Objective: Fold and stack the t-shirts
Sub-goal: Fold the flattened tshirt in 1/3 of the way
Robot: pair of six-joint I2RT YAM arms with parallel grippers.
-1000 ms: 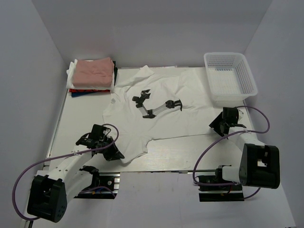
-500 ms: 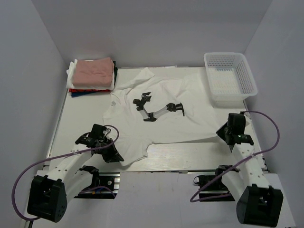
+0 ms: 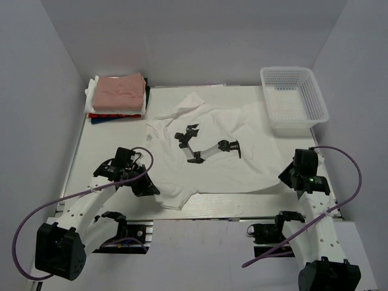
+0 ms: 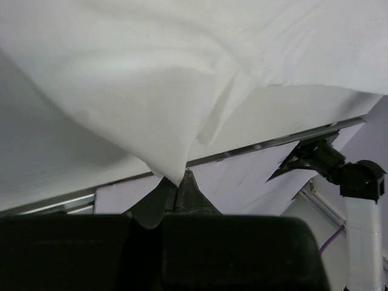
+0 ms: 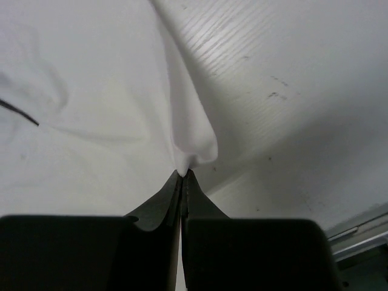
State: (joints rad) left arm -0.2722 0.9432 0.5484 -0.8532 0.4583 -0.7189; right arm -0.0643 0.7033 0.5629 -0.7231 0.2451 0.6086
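Well, both arms have the white shirt [image 3: 212, 154] by its near edge. It lies print-up across the middle of the table [image 3: 100, 151], rumpled and a bit skewed. The left gripper [image 4: 177, 183] is pinched tight on a drooping corner of cloth at the near left. The right gripper [image 5: 183, 174] is pressed together on a small fold of cloth at the near right. Both wrist views show cloth coming straight out of closed tips. The folded stack [image 3: 118, 96], pink one on top, sits in the far-left corner, apart from the shirt. The basket [image 3: 315, 103] stands at the far right, with the shirt's far right part near it.

I'd judge this to be the spreading step, before any fold is made. To do it well, the two arms should pull apart evenly so the edge between them goes taut. Then they should draw toward the near side low and together, so the body flattens rather than bunching. The cloth by the left gripper looks doubled under, so that corner wants a little lift to let it drop open. Each grip has only a pinch of cloth, so a hard tug could slip one free; slow and steady seems wiser. Best keep the far side off the basket too.
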